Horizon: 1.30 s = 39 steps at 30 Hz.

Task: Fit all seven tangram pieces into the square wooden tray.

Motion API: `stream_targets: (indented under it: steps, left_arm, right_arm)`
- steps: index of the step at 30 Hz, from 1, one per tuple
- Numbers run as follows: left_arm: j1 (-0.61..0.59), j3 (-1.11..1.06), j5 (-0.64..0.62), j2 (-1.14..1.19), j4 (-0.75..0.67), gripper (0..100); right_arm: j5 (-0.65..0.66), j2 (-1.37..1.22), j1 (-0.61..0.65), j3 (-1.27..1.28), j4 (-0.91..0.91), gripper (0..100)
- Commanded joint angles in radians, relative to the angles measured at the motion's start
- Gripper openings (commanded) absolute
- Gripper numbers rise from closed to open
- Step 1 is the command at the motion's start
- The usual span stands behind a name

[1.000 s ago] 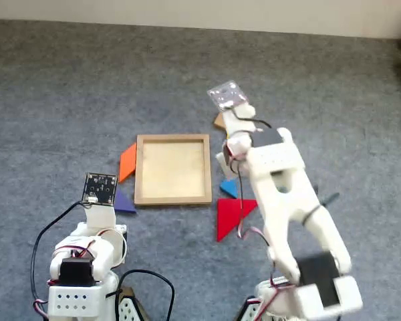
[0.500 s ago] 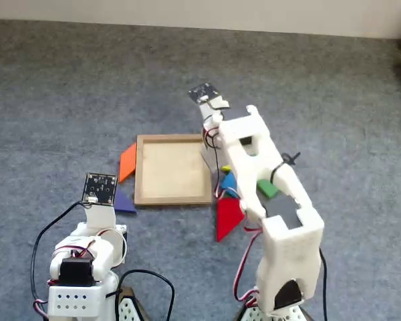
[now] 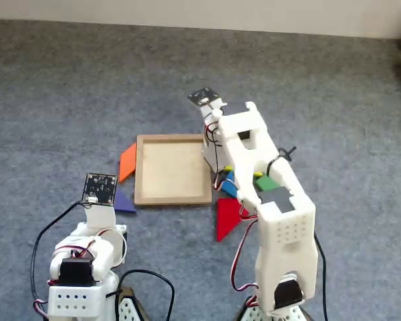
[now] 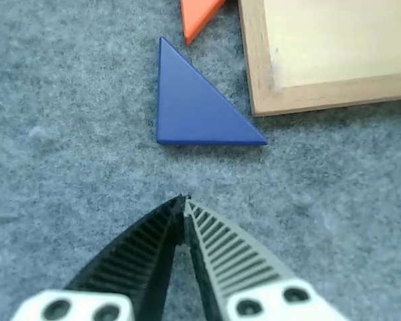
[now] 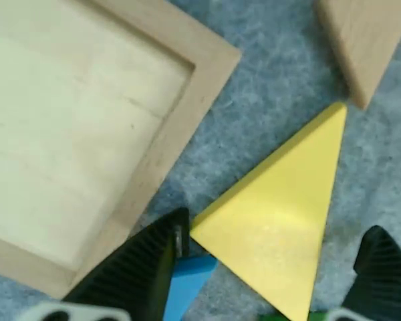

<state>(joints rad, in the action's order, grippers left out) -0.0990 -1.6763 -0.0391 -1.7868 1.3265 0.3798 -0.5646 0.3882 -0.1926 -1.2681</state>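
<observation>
The square wooden tray (image 3: 139,169) lies mid-table with a bare pale floor. An orange piece (image 3: 127,162) and a blue triangle (image 3: 123,200) lie by its left edge. At its right lie a red triangle (image 3: 228,215) and a light blue piece (image 3: 228,186). My right gripper (image 5: 277,231) is open astride a yellow triangle (image 5: 281,207), just off the tray's rim (image 5: 187,114). A natural wood piece (image 5: 361,40) lies beyond it. My left gripper (image 4: 185,202) is shut on nothing, just short of the blue triangle (image 4: 197,107).
Grey carpet covers the whole table. My right arm (image 3: 254,167) hangs over the pieces right of the tray, and a green piece (image 3: 267,182) peeks out beside it. My left arm (image 3: 100,188) stands at the front left.
My right arm shifted and turned a little beside the tray's right edge and came down over the yellow triangle. The left arm has not moved.
</observation>
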Motion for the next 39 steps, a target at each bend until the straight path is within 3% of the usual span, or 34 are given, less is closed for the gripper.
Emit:
stream_targets:
  steps: [1, 5, 12, 16, 25, 31, 39]
  left_arm:
    - [-0.01, -0.019, 0.008, -0.016, 0.003, 1]
    - [-0.01, -0.019, 0.008, -0.016, 0.003, 1]
    - [-0.01, -0.019, 0.008, -0.016, 0.003, 1]
    - [-0.01, -0.019, 0.008, -0.016, 0.003, 1]
    - [-0.01, -0.019, 0.008, -0.016, 0.003, 1]
    - [-0.01, -0.019, 0.008, -0.016, 0.003, 1]
    - [-0.01, -0.019, 0.008, -0.016, 0.003, 1]
  right_arm:
    - [0.028, 0.016, -0.022, -0.047, -0.012, 37.5]
    - [0.028, 0.015, -0.025, -0.045, -0.012, 35.3]
    - [0.029, 0.015, -0.025, -0.045, -0.012, 20.0]
    - [0.029, 0.024, -0.041, -0.05, -0.018, 19.2]
    - [0.064, 0.096, -0.053, -0.308, -0.28, 19.2]
    - [0.06, 0.11, 0.024, -0.38, -0.374, 19.1]
    - [-0.299, 0.105, 0.205, -0.378, -0.328, 19.1]
